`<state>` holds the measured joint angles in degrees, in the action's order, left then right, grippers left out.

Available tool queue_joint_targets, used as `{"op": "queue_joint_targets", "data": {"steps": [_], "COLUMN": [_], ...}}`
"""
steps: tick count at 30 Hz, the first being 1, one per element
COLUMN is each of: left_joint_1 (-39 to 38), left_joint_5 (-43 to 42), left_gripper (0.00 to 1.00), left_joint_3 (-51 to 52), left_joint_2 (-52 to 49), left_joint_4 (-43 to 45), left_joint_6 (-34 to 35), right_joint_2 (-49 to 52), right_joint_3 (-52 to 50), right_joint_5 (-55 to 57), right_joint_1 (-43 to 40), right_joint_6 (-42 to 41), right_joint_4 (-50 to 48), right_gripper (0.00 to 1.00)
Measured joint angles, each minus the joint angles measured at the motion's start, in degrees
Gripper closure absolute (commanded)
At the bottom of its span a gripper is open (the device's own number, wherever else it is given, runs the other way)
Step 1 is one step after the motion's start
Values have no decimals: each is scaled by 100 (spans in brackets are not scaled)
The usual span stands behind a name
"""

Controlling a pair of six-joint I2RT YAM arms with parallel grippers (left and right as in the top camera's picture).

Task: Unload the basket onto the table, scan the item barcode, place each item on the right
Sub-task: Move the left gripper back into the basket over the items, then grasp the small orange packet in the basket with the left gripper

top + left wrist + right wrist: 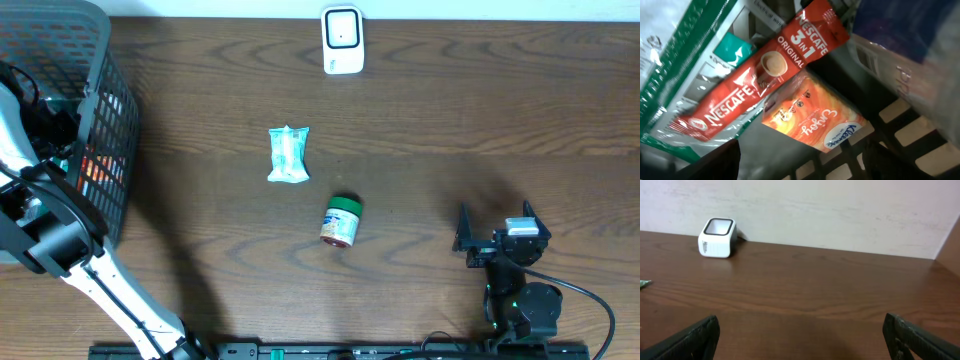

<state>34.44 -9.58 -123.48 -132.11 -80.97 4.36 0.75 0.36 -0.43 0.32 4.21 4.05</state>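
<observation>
**Item 1.** Right gripper [496, 222]: jaws spread fully wide, holding nothing, parked above the near edge of the dark wood-grain table [450, 110], likely to stay clear of the other arm's work.
- Far ahead and to its left: white box-shaped barcode scanner [342, 40], window on top, so a pack can be presented from above.

**Item 2.** Left gripper [52, 122]: lowered inside the grey plastic mesh basket [105, 70]. Its jaws are open.
- Directly beneath it: red Nescafé 3-in-1 foil sachet [765, 75], overlapping an orange soft tissue pack [815, 117]. One of these is probably the item to scan.

**Item 3.** On the table between the grippers, well apart from the scanner:
- teal-and-white sealed packet [289, 155]
- green-lidded small jar [341, 221], just nearer, lying on its side
</observation>
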Motion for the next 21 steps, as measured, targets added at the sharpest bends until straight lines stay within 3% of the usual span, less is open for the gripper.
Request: {"op": "queue_joint_targets", "data": {"steps": [9,15,21], "left_joint_1": [0,0,0], "left_joint_5": [4,4,0], "left_gripper": [22,23,60], "left_joint_3": [310,883,1154], "left_joint_2": [0,0,0], "left_joint_4": [348,927,1272], "left_joint_6": [1403,1832,2076], "right_joint_2": [0,0,0], "right_joint_3": [0,0,0], "right_joint_5": [0,0,0], "right_joint_1": [0,0,0], "right_joint_6": [-2,0,0], "right_joint_4": [0,0,-2], "right_gripper": [1,1,1]}}
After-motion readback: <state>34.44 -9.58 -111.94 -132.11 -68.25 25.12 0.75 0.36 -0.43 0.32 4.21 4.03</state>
